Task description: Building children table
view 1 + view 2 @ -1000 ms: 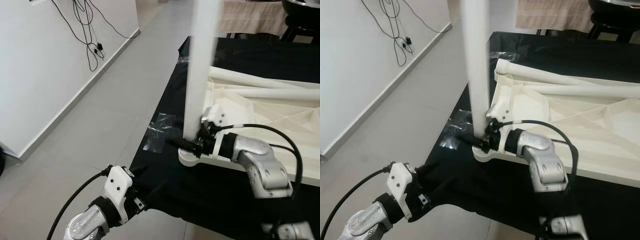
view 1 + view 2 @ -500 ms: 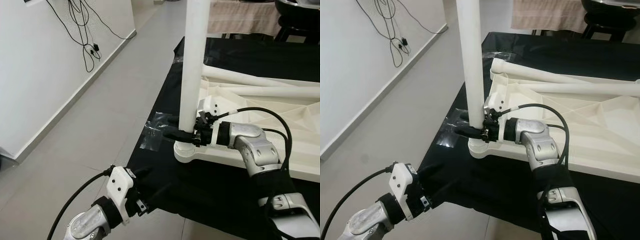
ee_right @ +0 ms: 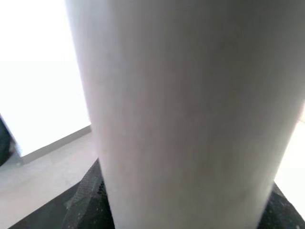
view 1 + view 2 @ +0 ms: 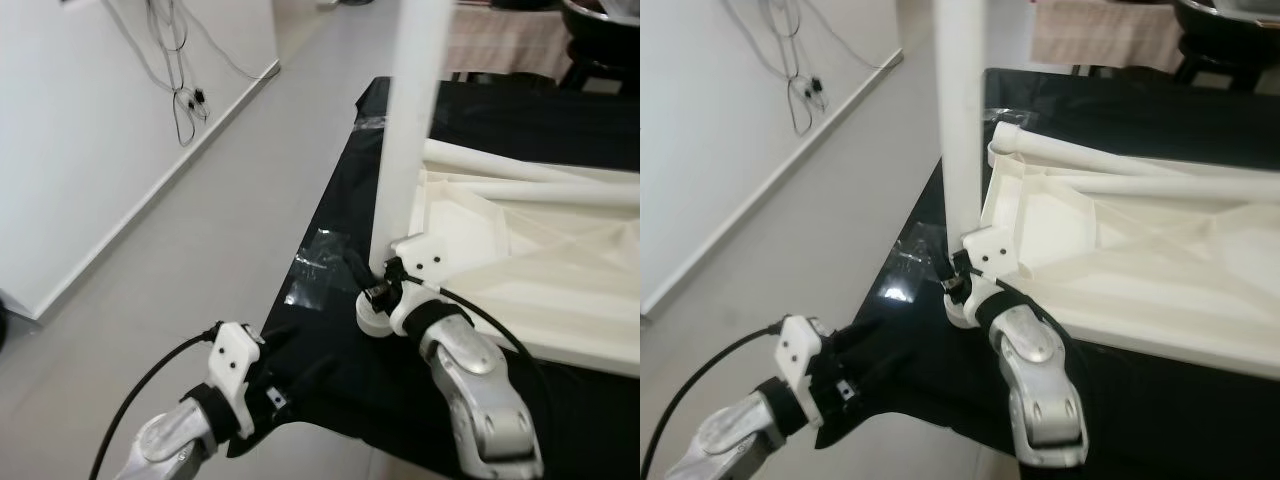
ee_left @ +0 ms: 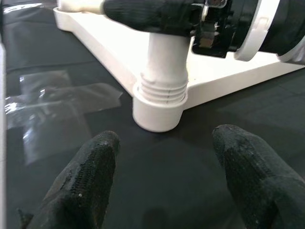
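white table leg (image 4: 408, 150) stands upright in corner socket (image 5: 157, 107) of upturned tabletop (image 4: 520, 260) on black mat (image 4: 330, 350). right gripper (image 4: 372, 285) clamps leg low; left gripper (image 5: 167, 176) spread, empty. hollow plastic: light, stiff, slick; grip near base.

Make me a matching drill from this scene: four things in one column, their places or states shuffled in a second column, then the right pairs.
Things:
1. upright white plastic table leg
2. right gripper
3. left gripper
4. clear crinkled plastic wrap

States:
A. open, low over the black cloth
B. lying flat on the black cloth
C. standing in the tabletop's corner socket
D. clamped on the leg near its base

Pairs: 1-C, 2-D, 3-A, 4-B
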### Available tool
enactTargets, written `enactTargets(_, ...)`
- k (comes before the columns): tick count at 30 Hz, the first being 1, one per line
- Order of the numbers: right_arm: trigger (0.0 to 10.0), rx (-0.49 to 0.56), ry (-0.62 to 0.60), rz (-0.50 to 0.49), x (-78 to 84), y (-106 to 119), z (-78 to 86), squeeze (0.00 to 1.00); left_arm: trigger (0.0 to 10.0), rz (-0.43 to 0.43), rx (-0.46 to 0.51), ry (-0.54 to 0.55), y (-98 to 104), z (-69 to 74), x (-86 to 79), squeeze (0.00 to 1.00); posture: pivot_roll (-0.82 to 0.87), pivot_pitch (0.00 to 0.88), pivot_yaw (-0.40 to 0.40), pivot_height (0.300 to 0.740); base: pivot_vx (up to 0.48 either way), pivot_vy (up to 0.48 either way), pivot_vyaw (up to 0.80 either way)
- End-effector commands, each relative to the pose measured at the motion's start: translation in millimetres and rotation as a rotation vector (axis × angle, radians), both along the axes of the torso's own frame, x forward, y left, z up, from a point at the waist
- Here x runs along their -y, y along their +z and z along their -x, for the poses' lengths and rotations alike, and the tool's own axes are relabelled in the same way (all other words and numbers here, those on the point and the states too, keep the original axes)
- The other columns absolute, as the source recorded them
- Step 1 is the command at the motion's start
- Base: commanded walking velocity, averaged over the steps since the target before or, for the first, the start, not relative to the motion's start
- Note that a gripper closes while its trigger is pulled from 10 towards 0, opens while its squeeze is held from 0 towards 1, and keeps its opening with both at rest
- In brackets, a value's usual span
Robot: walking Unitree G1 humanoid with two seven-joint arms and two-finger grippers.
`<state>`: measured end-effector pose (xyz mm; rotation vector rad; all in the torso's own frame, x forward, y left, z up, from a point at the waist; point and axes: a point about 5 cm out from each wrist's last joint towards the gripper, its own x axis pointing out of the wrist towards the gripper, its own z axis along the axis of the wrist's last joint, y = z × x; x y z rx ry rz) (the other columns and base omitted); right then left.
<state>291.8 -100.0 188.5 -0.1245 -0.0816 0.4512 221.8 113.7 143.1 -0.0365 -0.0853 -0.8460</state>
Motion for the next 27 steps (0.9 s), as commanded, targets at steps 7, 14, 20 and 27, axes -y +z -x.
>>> enactTargets(7,10.0,-0.099,0.137,-0.028,0.3,-10.1,-24.0,1.00,10.0,-0.001,-0.008,0.038,-4.4,-0.5,-5.2,0.00,-0.06,0.197,0.071,0.740,0.000,0.000,0.00)
enactTargets(14,10.0,-0.050,0.546,0.001,-2.0,15.0,-26.5,0.00,10.0,0.003,-0.009,0.024,-4.1,-0.2,-2.9,0.00,-0.05,0.196,0.070,0.740,0.000,0.000,0.00)
enactTargets(20,10.0,-0.063,0.763,0.057,-4.7,21.6,-40.6,0.00,10.0,0.004,-0.007,0.017,-4.9,0.7,-0.2,0.00,-0.04,0.190,0.066,0.740,0.000,0.000,0.00)
enactTargets(27,3.5,-0.087,0.832,0.055,-7.4,25.0,-48.8,0.00,10.0,0.004,-0.005,0.012,-4.8,2.3,0.8,0.00,-0.02,0.190,0.064,0.740,0.000,0.000,0.00)
